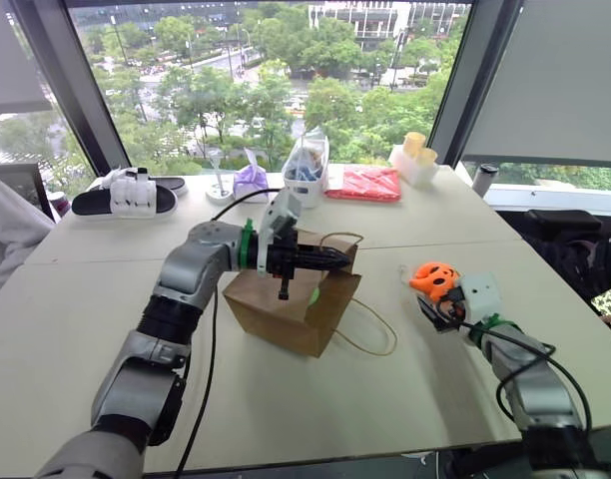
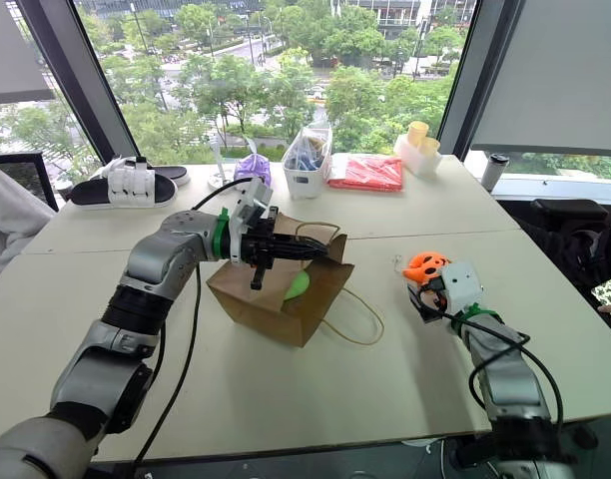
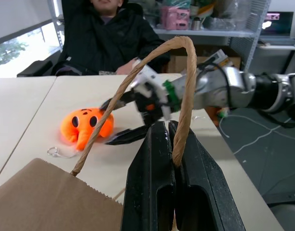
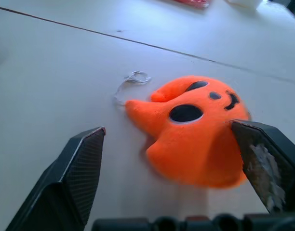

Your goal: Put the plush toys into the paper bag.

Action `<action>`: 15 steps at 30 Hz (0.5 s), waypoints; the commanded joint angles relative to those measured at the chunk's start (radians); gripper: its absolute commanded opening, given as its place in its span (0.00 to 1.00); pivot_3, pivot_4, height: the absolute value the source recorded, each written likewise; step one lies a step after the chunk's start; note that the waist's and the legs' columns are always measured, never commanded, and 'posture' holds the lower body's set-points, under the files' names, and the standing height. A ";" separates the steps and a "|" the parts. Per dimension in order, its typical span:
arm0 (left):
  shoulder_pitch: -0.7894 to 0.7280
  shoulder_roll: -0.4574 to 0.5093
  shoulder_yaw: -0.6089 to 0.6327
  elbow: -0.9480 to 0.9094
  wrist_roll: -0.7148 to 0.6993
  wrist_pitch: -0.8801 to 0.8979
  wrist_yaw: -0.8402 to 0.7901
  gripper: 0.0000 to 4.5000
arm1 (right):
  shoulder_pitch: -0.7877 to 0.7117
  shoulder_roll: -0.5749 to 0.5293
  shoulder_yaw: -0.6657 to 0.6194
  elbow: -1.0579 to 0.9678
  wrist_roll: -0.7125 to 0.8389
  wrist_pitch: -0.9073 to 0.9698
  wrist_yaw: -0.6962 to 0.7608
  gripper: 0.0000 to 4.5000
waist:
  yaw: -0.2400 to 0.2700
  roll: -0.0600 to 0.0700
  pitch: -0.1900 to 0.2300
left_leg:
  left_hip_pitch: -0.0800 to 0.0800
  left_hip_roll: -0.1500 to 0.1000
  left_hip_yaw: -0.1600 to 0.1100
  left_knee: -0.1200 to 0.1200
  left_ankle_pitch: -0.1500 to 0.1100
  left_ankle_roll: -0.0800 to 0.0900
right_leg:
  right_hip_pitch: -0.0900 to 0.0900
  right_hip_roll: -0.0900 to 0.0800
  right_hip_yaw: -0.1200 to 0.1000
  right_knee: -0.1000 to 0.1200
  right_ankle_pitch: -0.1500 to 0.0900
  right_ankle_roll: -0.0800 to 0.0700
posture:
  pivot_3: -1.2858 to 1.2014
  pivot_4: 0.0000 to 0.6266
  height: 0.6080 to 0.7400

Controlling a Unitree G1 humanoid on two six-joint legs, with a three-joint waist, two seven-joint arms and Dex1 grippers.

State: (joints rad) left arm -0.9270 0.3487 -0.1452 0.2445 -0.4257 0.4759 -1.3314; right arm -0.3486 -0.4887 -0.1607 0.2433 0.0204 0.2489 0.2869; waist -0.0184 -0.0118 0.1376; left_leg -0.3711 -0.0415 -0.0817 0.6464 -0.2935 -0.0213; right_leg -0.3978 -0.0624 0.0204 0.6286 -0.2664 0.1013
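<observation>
Tall windows looked out over treetops behind the pale bench (image 1: 286, 399), which carried a white basket, a red packet (image 1: 364, 183) and some slippers along its far edge. Nearer the middle stood the paper bag (image 1: 286, 304), brown kraft, mouth up, with thin tan loops. The left gripper (image 3: 172, 144) held one loop handle (image 3: 183, 96) pinched between jaws pressed tight together, keeping the bag's mouth open. The green plush toy (image 2: 297, 285) lay partly inside the opening, so I judged that half of the job as good as done.

The orange plush toy (image 4: 198, 132) was lying on the bench well to the right of the bag, a soft rounded thing with a dark pumpkin face and a small string loop at its tip. The right gripper (image 4: 174, 159) was at it with jaws spread wide, one finger on each side, not yet pinching.

The step in hand looked like the pickup of the orange toy. Next, I reckoned, the jaws needed to ease forward, close on the soft body, then lift it across to the held-open bag.
</observation>
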 commanded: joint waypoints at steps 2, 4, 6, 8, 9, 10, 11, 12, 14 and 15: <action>0.020 0.011 0.017 -0.069 -0.025 0.021 0.022 0.00 | -0.096 -0.028 0.031 0.202 -0.066 -0.064 -0.038 0.94 | 0.001 0.000 0.000 | 0.000 0.000 0.000 0.000 0.001 -0.001 | 0.000 0.000 0.000 0.000 0.000 0.000 | 0.52 0.24 1.00; 0.032 0.014 0.021 -0.084 -0.028 0.030 0.031 0.00 | -0.134 -0.029 0.044 0.283 -0.074 -0.072 -0.033 0.82 | 0.002 0.000 0.000 | -0.001 0.000 0.000 0.000 0.002 -0.003 | 0.001 0.000 0.000 0.000 0.000 0.000 | 0.52 0.24 1.00; 0.037 0.018 0.025 -0.094 -0.031 0.036 0.037 0.00 | -0.153 -0.030 0.048 0.322 -0.073 -0.102 -0.029 0.62 | 0.002 0.000 0.000 | -0.001 0.000 0.000 0.000 0.002 -0.003 | 0.001 -0.001 0.000 0.000 0.000 0.000 | 0.52 0.24 1.00; 0.039 0.021 0.029 -0.099 -0.033 0.042 0.042 0.00 | -0.163 -0.030 0.048 0.335 -0.066 -0.109 -0.020 0.41 | 0.003 0.000 0.000 | -0.001 0.000 0.000 0.001 0.002 -0.003 | 0.002 -0.001 0.000 -0.001 0.000 0.000 | 0.52 0.24 1.00; 0.039 0.023 0.030 -0.100 -0.035 0.044 0.044 0.00 | -0.166 -0.029 0.047 0.340 -0.061 -0.107 -0.015 0.31 | 0.002 0.000 0.000 | 0.000 -0.001 0.000 0.001 0.001 -0.003 | 0.002 -0.001 0.000 -0.001 0.000 0.000 | 0.52 0.24 1.00; 0.038 0.024 0.031 -0.100 -0.037 0.045 0.046 0.00 | -0.168 -0.030 0.048 0.343 -0.061 -0.109 -0.014 0.21 | 0.002 0.000 0.000 | 0.000 -0.001 0.000 0.001 0.001 -0.002 | 0.002 -0.001 0.000 -0.001 0.000 0.000 | 0.52 0.24 1.00; 0.036 0.025 0.030 -0.098 -0.039 0.045 0.047 0.00 | -0.168 -0.030 0.047 0.342 -0.059 -0.111 -0.014 0.13 | 0.002 0.000 0.000 | 0.000 -0.001 0.000 0.001 0.001 -0.002 | 0.003 -0.001 0.000 -0.001 0.000 0.000 | 0.52 0.24 1.00; 0.033 0.025 0.029 -0.094 -0.040 0.042 0.048 0.00 | -0.165 -0.033 0.047 0.335 -0.061 -0.113 -0.015 0.06 | 0.002 0.000 0.000 | 0.000 -0.001 0.000 0.001 0.001 -0.002 | 0.003 -0.001 0.000 -0.001 0.000 0.000 | 0.52 0.24 1.00; 0.025 0.023 0.027 -0.082 -0.038 0.035 0.049 0.00 | -0.144 -0.050 0.039 0.279 -0.064 -0.159 -0.015 0.01 | 0.003 0.000 0.000 | 0.000 -0.001 -0.001 0.001 0.001 -0.002 | 0.003 0.000 0.000 -0.001 0.000 0.000 | 0.52 0.24 1.00; 0.022 0.023 0.026 -0.077 -0.037 0.032 0.048 0.00 | -0.131 -0.053 0.021 0.224 -0.032 -0.175 0.012 0.01 | 0.004 0.000 0.000 | 0.000 -0.001 0.000 0.001 0.001 -0.002 | 0.002 -0.001 0.000 0.000 0.000 0.000 | 0.52 0.24 1.00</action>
State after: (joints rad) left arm -0.8788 0.3689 -0.1405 0.1790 -0.4469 0.5197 -1.2828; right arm -0.4896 -0.5189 -0.1058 0.5471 -0.0357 0.1099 0.2778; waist -0.0143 -0.0122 0.1374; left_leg -0.3716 -0.0421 -0.0823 0.6474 -0.2921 -0.0239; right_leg -0.3956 -0.0630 0.0207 0.6282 -0.2664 0.1013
